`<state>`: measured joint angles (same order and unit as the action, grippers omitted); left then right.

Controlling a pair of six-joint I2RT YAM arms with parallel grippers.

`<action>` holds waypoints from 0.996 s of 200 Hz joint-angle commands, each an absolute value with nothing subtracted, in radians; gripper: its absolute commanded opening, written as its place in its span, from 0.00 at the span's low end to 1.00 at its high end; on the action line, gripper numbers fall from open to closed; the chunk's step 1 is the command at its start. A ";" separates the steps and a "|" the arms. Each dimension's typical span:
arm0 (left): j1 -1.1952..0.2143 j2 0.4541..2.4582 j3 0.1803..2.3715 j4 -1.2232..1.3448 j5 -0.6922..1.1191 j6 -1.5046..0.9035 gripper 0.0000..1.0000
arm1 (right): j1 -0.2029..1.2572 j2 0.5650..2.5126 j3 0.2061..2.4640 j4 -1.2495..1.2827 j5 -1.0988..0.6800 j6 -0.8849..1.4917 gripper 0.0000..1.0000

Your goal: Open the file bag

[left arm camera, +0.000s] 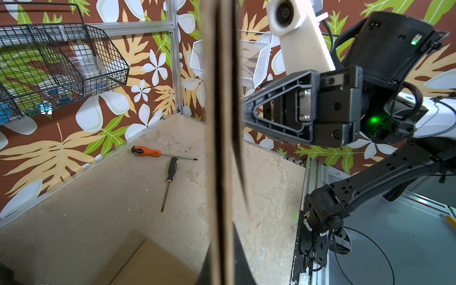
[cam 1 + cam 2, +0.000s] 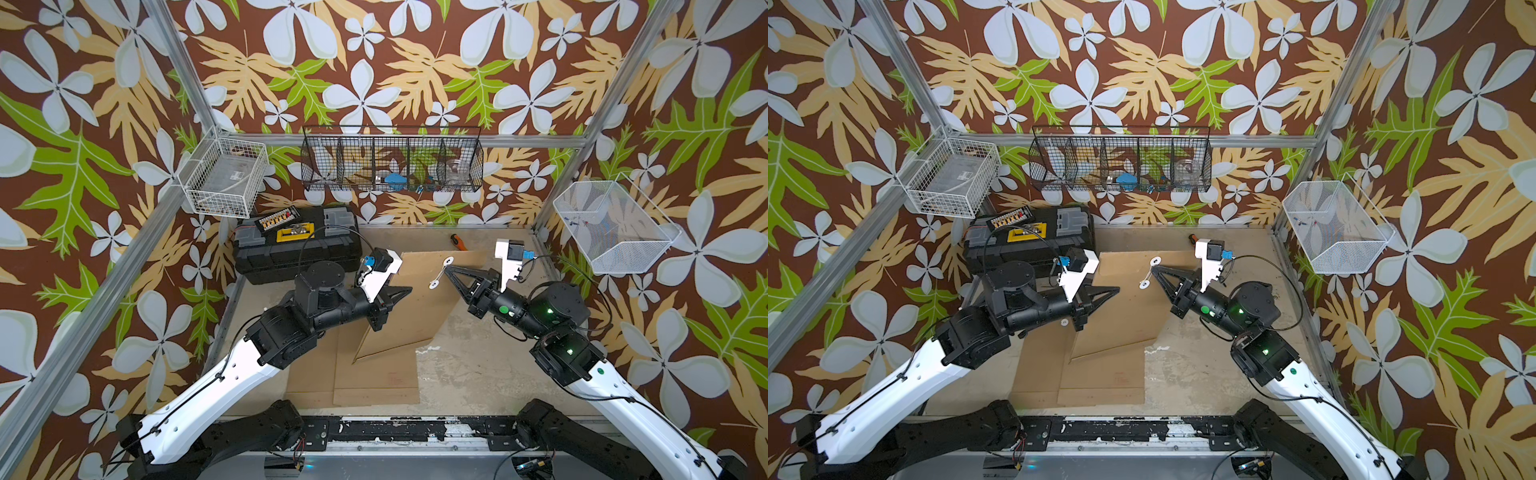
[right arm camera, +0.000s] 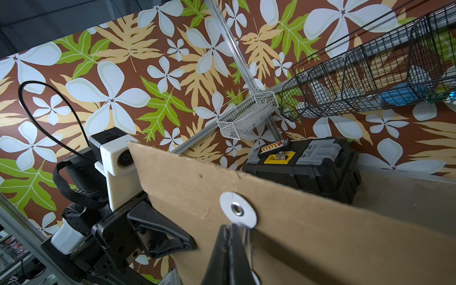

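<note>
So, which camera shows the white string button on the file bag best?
The right wrist view: the white button is close, large and sharp there. In both top views it is only a small white dot. The left wrist view sees the file bag edge-on, so the button is hidden.

Both arms had glossy white forearm shells, the left arm [image 2: 187, 415] and the right arm [image 2: 615, 392], joined by bulky black motor housings [image 2: 557, 301]. Thin black cables [image 3: 63, 100] ran along them, held by clips. The left end effector [image 2: 409, 289] and the right end effector [image 2: 446, 268] were black, ribbed and triangular. Each carried a white camera mount [image 2: 505, 257] with a blue connector [image 2: 528, 254]. Green lights [image 2: 549, 311] glowed on the right arm's joints, and a green dot [image 2: 503, 309] marked its wrist.
</note>
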<state>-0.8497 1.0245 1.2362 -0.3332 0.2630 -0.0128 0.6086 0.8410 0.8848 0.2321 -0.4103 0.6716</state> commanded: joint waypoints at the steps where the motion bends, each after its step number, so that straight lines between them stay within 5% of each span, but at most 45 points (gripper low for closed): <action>1: -0.857 1.024 1.233 -0.319 0.287 0.002 0.00 | 0.609 0.850 0.893 0.229 -0.412 0.658 0.00; 163: -0.884 1.039 1.211 -0.312 0.243 0.015 0.00 | 0.610 0.901 0.868 0.486 -0.636 0.714 0.00; 199: -0.885 1.023 1.194 -0.307 0.110 0.034 0.00 | 0.610 0.806 0.833 0.411 -0.502 0.633 0.03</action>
<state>-0.8829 1.0332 1.1992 -0.3328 0.2184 0.0059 0.6094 0.8555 0.8486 0.4129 -0.5903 0.6933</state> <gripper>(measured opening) 0.054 0.048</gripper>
